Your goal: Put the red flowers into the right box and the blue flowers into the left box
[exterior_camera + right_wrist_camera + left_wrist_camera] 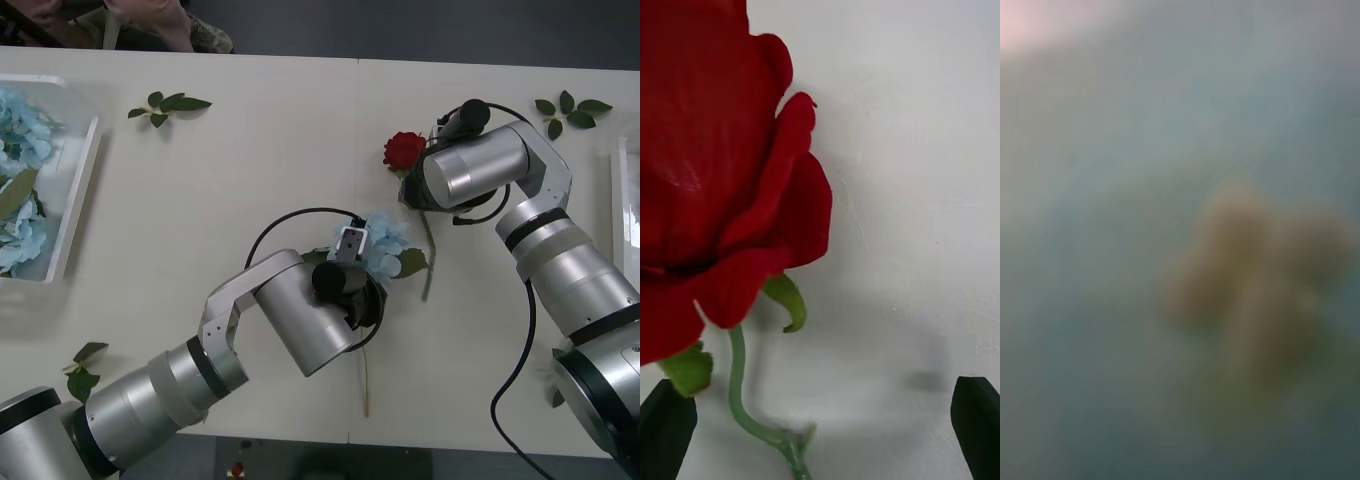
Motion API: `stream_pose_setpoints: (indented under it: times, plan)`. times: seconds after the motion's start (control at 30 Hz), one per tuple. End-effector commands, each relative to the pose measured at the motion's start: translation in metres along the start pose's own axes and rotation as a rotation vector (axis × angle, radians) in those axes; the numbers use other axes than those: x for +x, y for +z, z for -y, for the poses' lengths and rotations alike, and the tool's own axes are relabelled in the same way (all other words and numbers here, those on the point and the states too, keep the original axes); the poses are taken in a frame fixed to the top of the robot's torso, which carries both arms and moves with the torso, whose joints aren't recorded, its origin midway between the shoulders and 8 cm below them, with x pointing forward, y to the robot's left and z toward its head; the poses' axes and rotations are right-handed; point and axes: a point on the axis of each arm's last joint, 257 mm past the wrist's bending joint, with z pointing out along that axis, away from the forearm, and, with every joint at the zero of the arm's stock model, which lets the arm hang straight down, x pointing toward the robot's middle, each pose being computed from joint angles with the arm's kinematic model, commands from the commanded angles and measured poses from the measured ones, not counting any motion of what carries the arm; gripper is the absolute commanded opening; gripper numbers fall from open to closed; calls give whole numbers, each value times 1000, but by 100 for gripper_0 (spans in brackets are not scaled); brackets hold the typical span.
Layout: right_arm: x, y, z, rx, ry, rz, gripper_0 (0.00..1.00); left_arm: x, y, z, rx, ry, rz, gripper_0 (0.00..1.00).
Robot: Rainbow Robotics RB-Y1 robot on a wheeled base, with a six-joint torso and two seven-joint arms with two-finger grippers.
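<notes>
Nearby, leaf sprigs (168,104), right end effector (820,427) wide astride rose stem (741,405), left's state unclear.

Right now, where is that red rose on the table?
In the front view the red rose lies on the table right of centre, its bloom just beside the right gripper, whose fingers are open over its stem, and up from the blue flower.

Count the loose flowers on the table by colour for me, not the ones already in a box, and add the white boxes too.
Red flowers: 1, its stem between the right gripper's open fingers
Blue flowers: 1, under the left gripper
White boxes: 2, the left box and the right box
Total: 4
</notes>
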Motion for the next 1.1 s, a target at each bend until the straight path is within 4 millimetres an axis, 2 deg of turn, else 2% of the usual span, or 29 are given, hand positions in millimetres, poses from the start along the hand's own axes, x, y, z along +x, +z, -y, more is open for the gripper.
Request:
stream_pose_setpoints:
  times: [0.03,0.1,0.17,0.37,0.53,0.6,0.73,0.87,0.93,0.97,1.0,1.03,1.1]
  plan:
    - [-24,-12,-25,-38,22,48,99,-15,-3,1,-28,97,52,27]
    - [-24,-11,-26,-40,21,52,99,-15,-3,0,-33,105,56,15]
    - [-23,-9,-26,-41,26,52,99,-15,-3,1,-31,109,56,9]
    - [-22,-8,-27,-44,23,54,99,-17,-2,-1,-41,125,62,2]
    - [-23,-8,-27,-46,25,55,97,-17,-3,-1,-42,130,63,0]
    - [-23,-8,-28,-46,25,56,86,-18,-3,-2,-43,131,65,0]
    - [-21,-7,-28,-44,20,51,74,-18,-3,-3,-45,133,66,0]
    - [-21,-7,-30,-44,13,53,51,-30,-13,-8,-57,125,85,0]
    - [-21,-8,-30,-44,15,56,33,-42,-29,-15,-77,122,95,0]
    - [-21,-7,-30,-44,16,54,18,-50,-41,-21,-87,121,103,0]
    - [-21,-7,-30,-46,20,53,10,-55,-52,-25,-89,113,104,0]
    - [-20,-7,-32,-47,20,52,5,-60,-65,-31,-89,101,102,0]
    - [-21,-8,-31,-47,23,55,0,-69,-93,-44,-87,116,96,0]
